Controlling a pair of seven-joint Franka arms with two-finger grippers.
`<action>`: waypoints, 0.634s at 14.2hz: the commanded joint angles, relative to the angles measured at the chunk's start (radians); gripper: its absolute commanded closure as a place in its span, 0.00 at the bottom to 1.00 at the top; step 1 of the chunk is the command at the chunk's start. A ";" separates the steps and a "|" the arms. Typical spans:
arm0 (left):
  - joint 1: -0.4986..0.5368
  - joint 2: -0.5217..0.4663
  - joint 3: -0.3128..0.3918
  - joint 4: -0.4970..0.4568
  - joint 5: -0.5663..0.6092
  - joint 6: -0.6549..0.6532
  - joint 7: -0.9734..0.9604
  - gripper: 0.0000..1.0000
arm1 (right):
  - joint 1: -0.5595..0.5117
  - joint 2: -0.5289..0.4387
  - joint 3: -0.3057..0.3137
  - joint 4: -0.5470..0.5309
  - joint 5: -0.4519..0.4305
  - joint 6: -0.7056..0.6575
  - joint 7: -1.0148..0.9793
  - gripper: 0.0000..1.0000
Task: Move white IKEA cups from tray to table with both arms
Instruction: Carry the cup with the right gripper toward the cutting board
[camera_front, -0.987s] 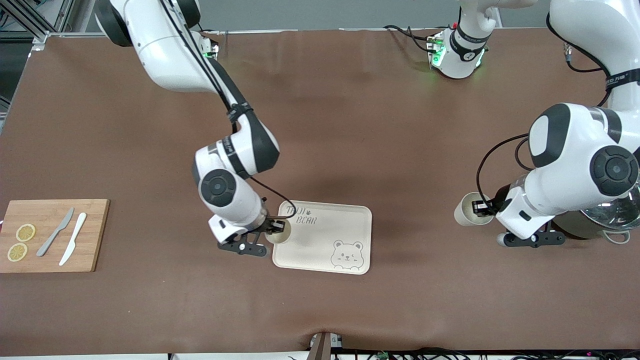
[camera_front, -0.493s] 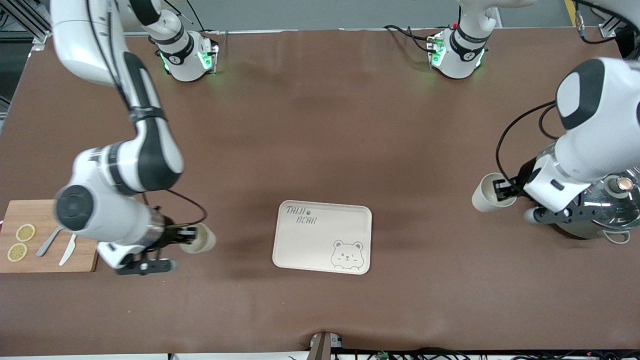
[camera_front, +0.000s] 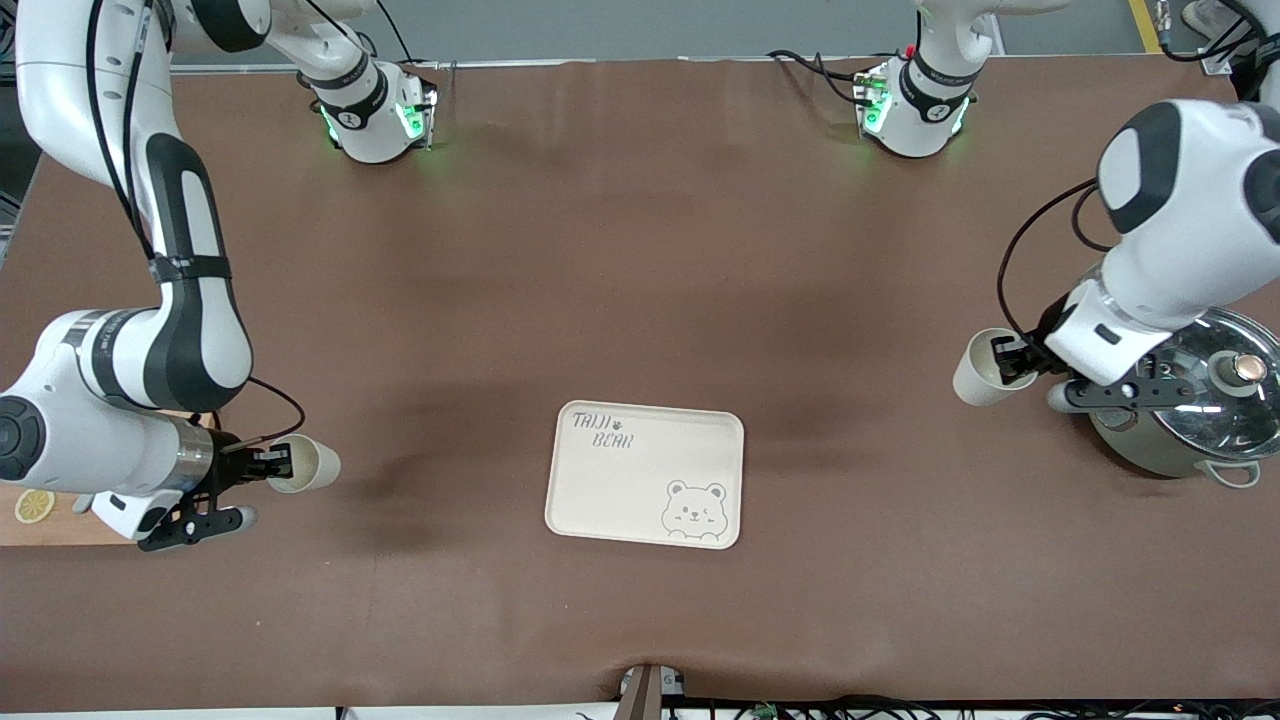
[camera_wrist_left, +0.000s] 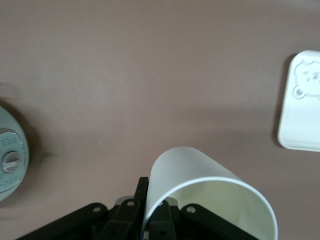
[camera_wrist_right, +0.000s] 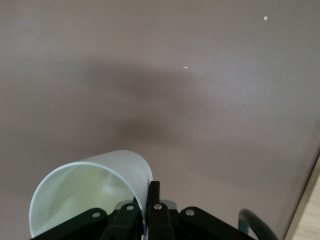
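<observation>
Both cups are off the tray (camera_front: 645, 488), which sits bare mid-worktop (camera_front: 640, 280).

Right hand (camera_front: 262, 464): fingers pinched on the wall of 1 white cup (camera_front: 305, 464), carried tilted over bare cloth toward the right arm's end, just beside the cutting board (camera_front: 40, 527). The right wrist view shows the rim clamped between the fingers, open cloth underneath.

Left hand (camera_front: 1012, 359): same grip on the other white cup (camera_front: 982, 367), held tilted over cloth toward the left arm's end, close to the steel pot (camera_front: 1180, 405) with glass lid.

Step, as I read it: transport is about finished and 2 placements are due.

Next move needs:
- Bring each cup upright before lowering; both are tilted now.
- Lower until the base meets the cloth, then release and pull the fingers straight up off the rim.
- Left side: keep clear of the pot; the gap looks tight.
- Right side: set down on cloth, not on the board.
</observation>
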 joint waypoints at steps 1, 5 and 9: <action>0.020 -0.039 -0.006 -0.133 0.023 0.063 0.054 1.00 | -0.028 -0.076 0.021 -0.184 0.009 0.155 -0.098 1.00; 0.049 -0.004 -0.009 -0.207 0.023 0.095 0.083 1.00 | -0.027 -0.075 0.025 -0.323 0.012 0.361 -0.109 1.00; 0.049 0.072 -0.009 -0.223 0.023 0.133 0.083 1.00 | -0.020 -0.063 0.028 -0.360 0.014 0.453 -0.109 1.00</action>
